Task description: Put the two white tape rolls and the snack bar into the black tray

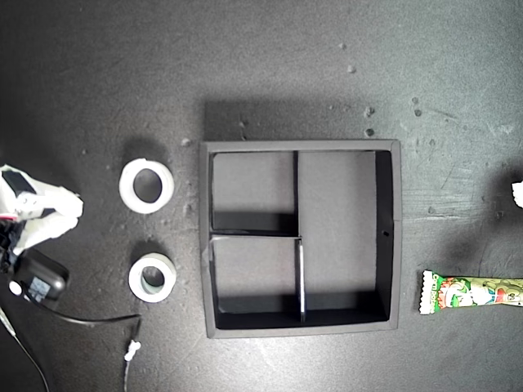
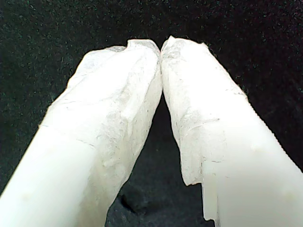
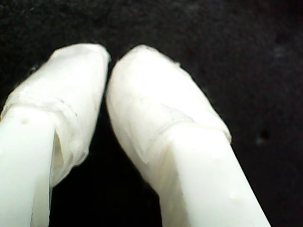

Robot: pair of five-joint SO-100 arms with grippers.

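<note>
snack bar (image 1: 472,292) print too small to read

dark speckled tabletop (image 1: 270,65), bright overhead light

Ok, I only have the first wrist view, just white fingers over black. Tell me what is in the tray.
Observer: Nothing. In the exterior view all three compartments of the black tray are bare.
Operator: Give me the tape rolls.
Observer: Both lie on the table beyond the tray's wall on the exterior view's left. The wider roll is nearer that view's top, and the smaller roll is below it. The two are apart.
Operator: Now the snack bar.
Observer: The snack bar lies at the exterior view's right edge, partly cut off by the frame and clear of the tray.
</note>
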